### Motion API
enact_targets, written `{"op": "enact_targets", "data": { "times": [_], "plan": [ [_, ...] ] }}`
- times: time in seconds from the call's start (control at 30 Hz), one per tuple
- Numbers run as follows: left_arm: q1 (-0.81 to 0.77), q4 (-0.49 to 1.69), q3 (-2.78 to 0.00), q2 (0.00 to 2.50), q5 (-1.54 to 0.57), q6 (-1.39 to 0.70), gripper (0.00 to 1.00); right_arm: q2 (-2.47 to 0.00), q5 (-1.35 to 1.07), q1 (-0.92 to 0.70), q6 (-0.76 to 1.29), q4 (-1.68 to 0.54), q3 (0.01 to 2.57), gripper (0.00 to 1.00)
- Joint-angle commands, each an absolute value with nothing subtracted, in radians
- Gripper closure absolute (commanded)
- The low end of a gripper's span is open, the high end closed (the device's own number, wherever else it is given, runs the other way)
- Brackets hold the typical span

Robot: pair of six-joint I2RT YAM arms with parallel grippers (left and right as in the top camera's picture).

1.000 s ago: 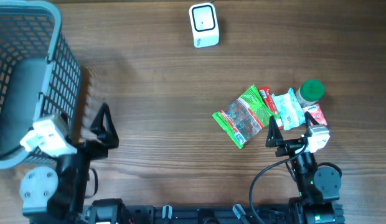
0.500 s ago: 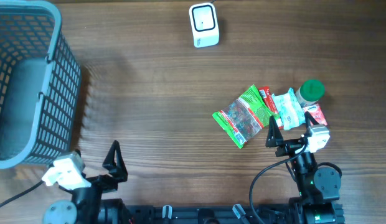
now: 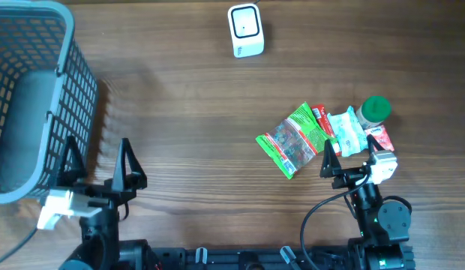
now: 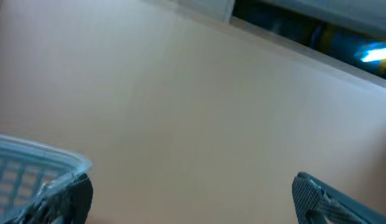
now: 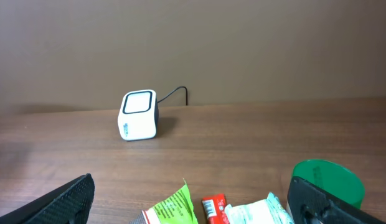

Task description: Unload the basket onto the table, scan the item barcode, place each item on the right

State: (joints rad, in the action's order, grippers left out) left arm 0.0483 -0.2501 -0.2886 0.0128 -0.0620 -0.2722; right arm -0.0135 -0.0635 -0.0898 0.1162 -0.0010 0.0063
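The white barcode scanner [image 3: 245,30] stands at the far middle of the table, its window facing up; the right wrist view shows the scanner [image 5: 139,115] with its cable behind. A pile of items lies at the right: a green snack packet [image 3: 292,141], a red packet [image 3: 321,120], a white-teal packet [image 3: 346,131] and a green-lidded jar [image 3: 376,109]. My right gripper [image 3: 351,157] stands open just in front of the pile, holding nothing. My left gripper [image 3: 97,166] is open beside the basket, far from the items, and empty.
A grey-blue wire basket [image 3: 34,97] fills the left side, and its rim [image 4: 37,163] shows by my left finger. A red-white packet [image 3: 381,139] lies under the pile's right edge. Bare wooden table [image 3: 187,112] spans between basket and items.
The left arm drew back to the near edge, then came forward again beside the basket, jaws still open. The right arm and the items have not moved.
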Motion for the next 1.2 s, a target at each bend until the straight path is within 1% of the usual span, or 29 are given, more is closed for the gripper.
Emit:
{"op": "enact_targets", "data": {
  "times": [0.0,0.07,0.3,0.47,0.7,0.87,1.03,1.17],
  "plan": [
    [0.050,-0.399,-0.166,0.004,-0.075,-0.300,0.00,-0.004,-0.068,-0.084,0.133,0.002,0.005,0.00],
    [0.050,-0.432,-0.120,0.004,-0.074,-0.300,0.00,-0.004,-0.068,-0.084,0.133,0.002,0.005,0.00],
    [0.050,-0.424,-0.005,0.004,-0.043,-0.323,0.00,-0.004,-0.068,-0.084,0.132,0.002,0.005,0.00],
    [0.050,-0.257,-0.006,0.004,0.017,-0.352,0.00,-0.004,-0.068,-0.084,0.133,0.002,0.005,0.00],
    [0.050,0.065,-0.006,0.004,0.035,-0.353,0.00,-0.004,-0.068,-0.084,0.133,0.002,0.005,0.00],
    [0.050,0.072,-0.006,0.004,0.031,-0.342,0.00,-0.004,-0.068,-0.084,0.133,0.002,0.005,0.00],
    [0.050,0.072,-0.006,0.004,-0.097,-0.150,0.00,-0.005,-0.068,-0.084,0.133,0.002,0.005,0.00],
    [0.050,0.068,-0.006,0.004,-0.138,-0.027,0.00,-0.005,-0.068,-0.084,0.133,0.002,0.005,0.00]
  ]
}}
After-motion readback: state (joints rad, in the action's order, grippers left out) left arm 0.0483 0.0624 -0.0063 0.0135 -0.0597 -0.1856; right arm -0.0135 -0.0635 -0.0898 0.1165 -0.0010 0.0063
